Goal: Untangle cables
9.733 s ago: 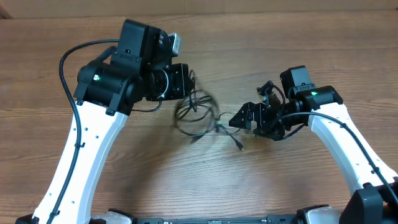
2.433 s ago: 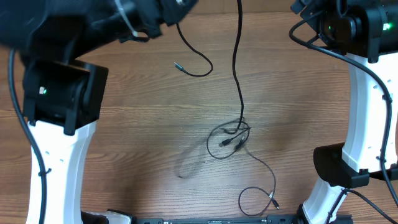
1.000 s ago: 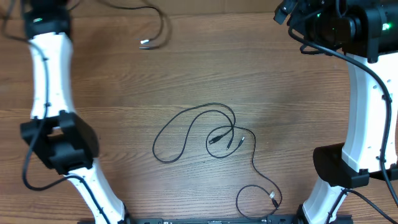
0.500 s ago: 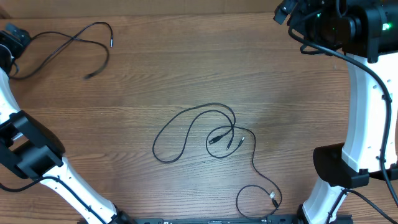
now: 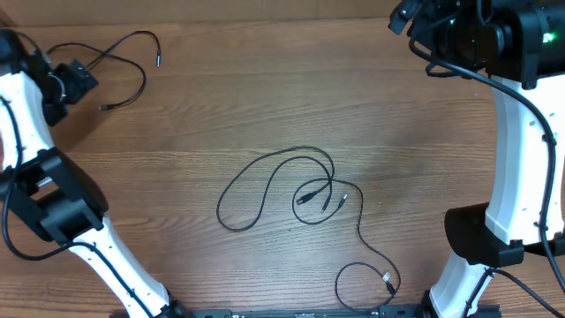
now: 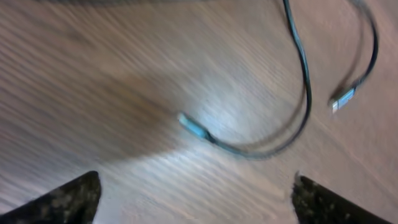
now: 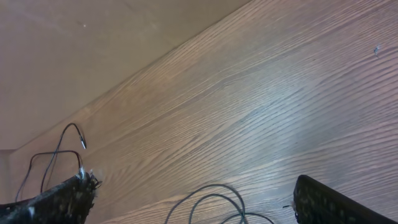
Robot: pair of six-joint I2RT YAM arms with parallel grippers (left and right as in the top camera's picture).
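Note:
One thin black cable [image 5: 132, 55] lies loose at the table's back left, apart from the others. My left gripper [image 5: 76, 79] is just beside it and open. The blurred left wrist view shows that cable [image 6: 303, 81] and its plug [image 6: 193, 127] on the wood beyond my empty left gripper [image 6: 196, 180]. Two more cables sit mid-table: a big loop [image 5: 265, 187] crossing a smaller one, and a strand [image 5: 362, 231] running to a coil at the front edge. My right gripper [image 7: 194, 180] hangs high and open, looking down on those loops [image 7: 211, 194].
The right arm [image 5: 503, 106] stands tall at the right edge, the left arm [image 5: 53, 194] along the left edge. The wooden table [image 5: 265, 106] ends at a back edge near the separated cable.
My left gripper has opened and let go of the cable, which now lies at the back left. The left arm swung down beside it. The right arm has risen and moved back, and the middle cables now lie spread out.

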